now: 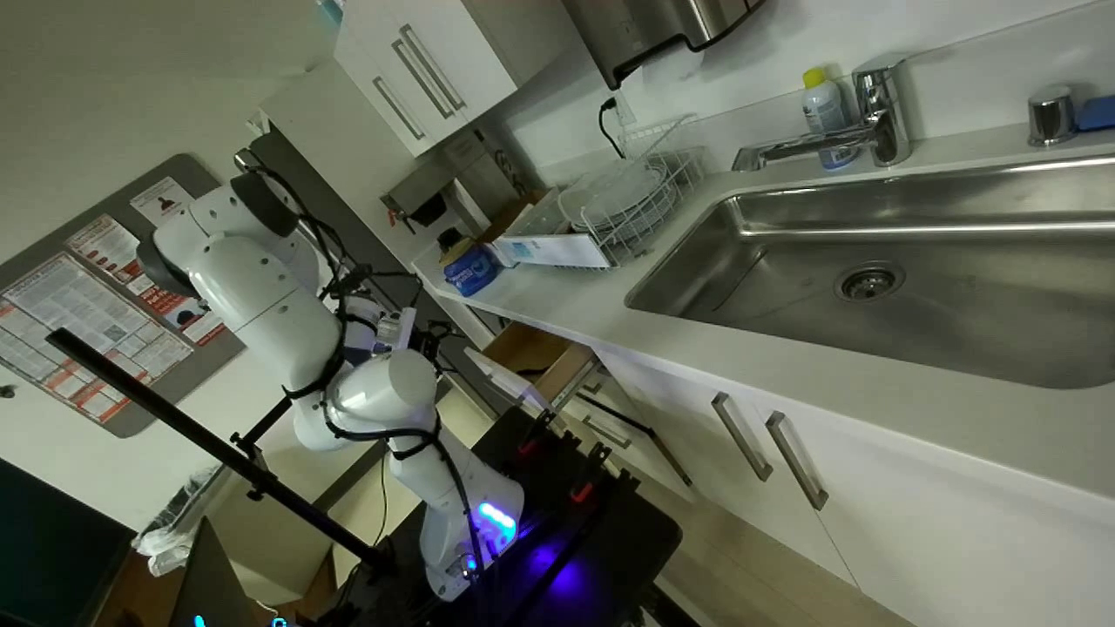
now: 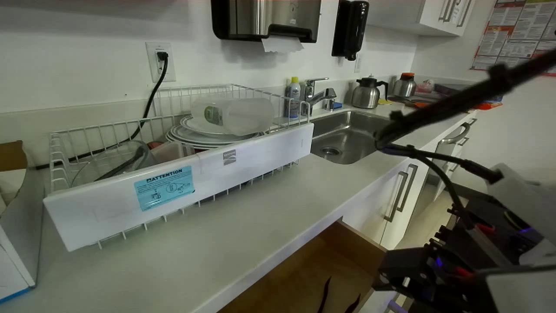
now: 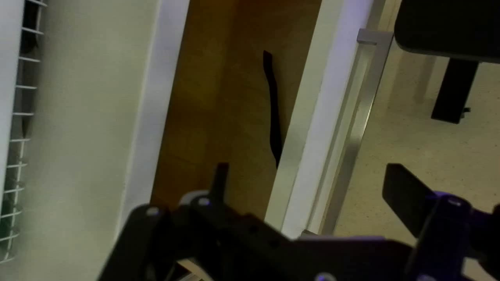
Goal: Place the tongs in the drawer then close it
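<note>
The drawer stands pulled out under the counter, with its white front edge (image 3: pixel 312 156) and brown wooden inside in the wrist view. It also shows in both exterior views, by its side wall (image 1: pixel 564 373) and its wooden rim (image 2: pixel 362 238). The dark tongs (image 3: pixel 273 101) lie on the drawer floor near the front, their near end hidden by the front edge. Two dark strips of the tongs (image 2: pixel 325 295) show in an exterior view. My gripper (image 3: pixel 308 169) is open and empty above the drawer front, one finger over the inside, the other over the floor outside.
A steel bar handle (image 3: pixel 357 136) runs along the drawer front's outer side. The white counter edge (image 3: pixel 152 97) borders the drawer. A dish rack (image 2: pixel 256 152) with plates stands on the counter by the sink (image 2: pixel 347 139). The robot's black stand (image 1: pixel 610 531) is close by.
</note>
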You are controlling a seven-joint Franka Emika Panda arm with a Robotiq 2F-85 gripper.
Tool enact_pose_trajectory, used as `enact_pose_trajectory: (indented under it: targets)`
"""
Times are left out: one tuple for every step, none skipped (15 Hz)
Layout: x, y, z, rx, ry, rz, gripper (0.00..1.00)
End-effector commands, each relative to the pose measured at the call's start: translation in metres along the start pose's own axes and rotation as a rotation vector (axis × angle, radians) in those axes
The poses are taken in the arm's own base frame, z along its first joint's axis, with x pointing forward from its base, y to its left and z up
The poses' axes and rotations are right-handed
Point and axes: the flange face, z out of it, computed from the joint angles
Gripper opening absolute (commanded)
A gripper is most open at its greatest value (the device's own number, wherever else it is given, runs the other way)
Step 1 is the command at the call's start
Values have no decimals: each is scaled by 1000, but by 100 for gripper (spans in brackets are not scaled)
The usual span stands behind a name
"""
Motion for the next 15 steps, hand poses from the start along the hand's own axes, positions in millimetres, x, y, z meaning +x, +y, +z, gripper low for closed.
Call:
enact_pose_trajectory:
  targets:
    - [-12,-26,2,-78,-5,-77,100]
    - [-12,-32,7,-86,3,-119,100]
    - [-13,-38,13,-100,5,-164,100]
    - [-8,-28,7,-68,1,-115,100]
    - [-9,-32,10,-67,-3,-127,100]
    - [-9,-32,10,-66,-3,-126,100]
    - [-8,-31,10,-66,-2,-125,100]
    - [-8,-31,9,-66,-1,-124,100]
    - [-8,-31,9,-66,-1,-124,100]
    - [-7,-34,7,-75,-10,-125,100]
    - [-6,-42,1,-89,-5,-140,100]
    - [-4,-49,-4,-100,14,-167,100]
    - [-3,-59,-10,-116,29,-212,100]
    - [-1,-68,-14,-120,41,-267,100]
    - [2,-78,-16,-118,40,-343,100]
